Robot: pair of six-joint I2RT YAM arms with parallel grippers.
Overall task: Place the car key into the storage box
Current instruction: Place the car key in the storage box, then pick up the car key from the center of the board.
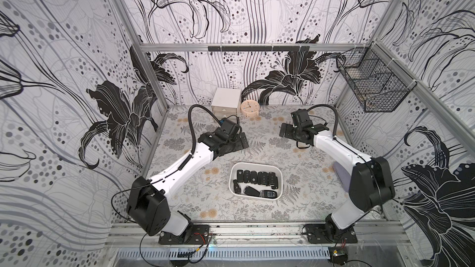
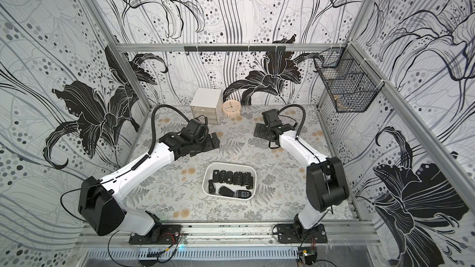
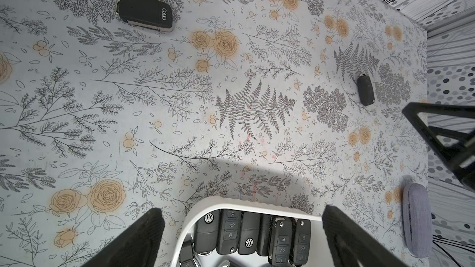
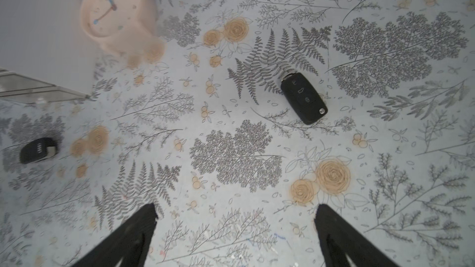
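Storage box [image 1: 257, 164] | left claw [image 3: 243, 210] spread wide nearby | right claw [image 4: 236, 208] spread, raised

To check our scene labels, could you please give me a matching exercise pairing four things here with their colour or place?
Things:
1 storage box
2 clock
3 wire basket
4 Audi key

Descriptions:
A peach
B black mesh, hung up
C on the table, outside the box
D white, with a low rim

Pairs: 1-D, 2-A, 3-B, 4-C
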